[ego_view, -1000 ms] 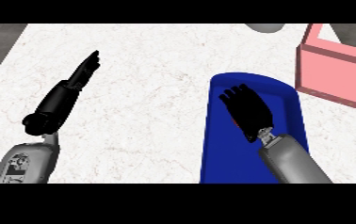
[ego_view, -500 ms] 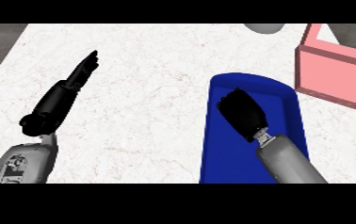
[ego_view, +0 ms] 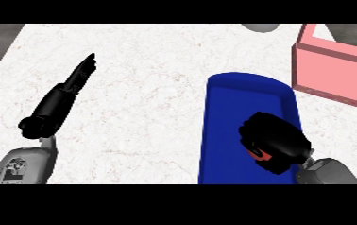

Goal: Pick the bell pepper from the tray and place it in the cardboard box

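Now right hand [ego_view: 273, 141] curled round red bell pepper [ego_view: 259, 154] over blue tray [ego_view: 237, 91], already lifted; pink box [ego_view: 327, 68] beyond; left hand [ego_view: 73, 80] straight-fingered, resting on table [ego_view: 153, 54]

White marbled counter [ego_view: 153, 77], faintly veined. Directly on it: a blue tray [ego_view: 230, 125], long and round-cornered; up and to the right of the tray, just apart, a pink box [ego_view: 327, 68]; beyond the tray's far end, a grey round object [ego_view: 261, 27], mostly cut off.

The right hand [ego_view: 274, 141] has curled shut around the red bell pepper [ego_view: 259, 154], drawing back over the tray [ego_view: 230, 125].
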You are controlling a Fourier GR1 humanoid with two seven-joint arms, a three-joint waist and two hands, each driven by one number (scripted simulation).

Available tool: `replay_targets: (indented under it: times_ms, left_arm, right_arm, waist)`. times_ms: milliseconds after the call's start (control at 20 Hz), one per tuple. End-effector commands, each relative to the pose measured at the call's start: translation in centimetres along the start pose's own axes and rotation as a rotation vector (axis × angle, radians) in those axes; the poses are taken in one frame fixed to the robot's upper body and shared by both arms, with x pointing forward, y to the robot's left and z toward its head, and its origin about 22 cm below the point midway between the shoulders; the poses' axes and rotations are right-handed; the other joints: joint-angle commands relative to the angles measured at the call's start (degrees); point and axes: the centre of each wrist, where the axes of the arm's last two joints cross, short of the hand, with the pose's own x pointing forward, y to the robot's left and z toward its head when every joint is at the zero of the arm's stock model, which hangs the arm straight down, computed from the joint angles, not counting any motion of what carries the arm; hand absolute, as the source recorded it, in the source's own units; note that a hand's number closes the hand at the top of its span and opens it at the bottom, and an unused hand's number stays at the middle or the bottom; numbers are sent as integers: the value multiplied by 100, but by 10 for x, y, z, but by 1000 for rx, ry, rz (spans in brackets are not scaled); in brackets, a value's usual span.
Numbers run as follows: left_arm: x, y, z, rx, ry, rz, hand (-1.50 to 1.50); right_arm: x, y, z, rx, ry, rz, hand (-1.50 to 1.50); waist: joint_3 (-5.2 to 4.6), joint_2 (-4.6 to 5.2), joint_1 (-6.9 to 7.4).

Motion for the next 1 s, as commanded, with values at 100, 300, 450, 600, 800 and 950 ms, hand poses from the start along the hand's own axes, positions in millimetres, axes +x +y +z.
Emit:
replay_targets:
  times_ms: [100,300,450,600,800,950]
  left_arm:
    - [2,-25,11,-12,-9,8,0]
    - [-15,1,6,-5,-12,-1,0]
    - [2,10,-5,-4,-10,-10,0]
    - [3,6,-3,-12,-6,-5,0]
    - [7,-25,-7,-28,-15,2,0]
    - [6,2,-15,-35,-42,10,0]
  right_arm:
    - [7,-38,63,-158,-126,8,150]
    - [10,-80,88,-257,-118,59,150]
    - [6,-109,110,-387,-71,2,150]
    - [-16,-115,123,-515,100,-123,150]
    - [-38,-147,125,-622,287,-236,150]
    - [-56,-174,131,-654,382,-235,150]
  waist:
    - [10,-4,3]
    - [6,18,8]
    - [7,6,-46]
    - [8,12,6]
    - [1,33,119]
    - [3,48,142]
